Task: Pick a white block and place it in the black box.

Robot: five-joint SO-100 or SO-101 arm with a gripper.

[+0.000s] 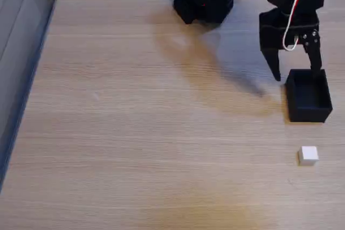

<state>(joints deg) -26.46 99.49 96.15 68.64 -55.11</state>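
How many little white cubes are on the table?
1. The white block sits on the wooden table near the lower right of the fixed view, apart from the black box. The box's inside looks dark; nothing white shows there.

The black box point(308, 96) sits on the wooden table point(135, 122); the gripper point(296, 74) hangs spread just above it, the white block point(308, 155) lying nearer the camera.
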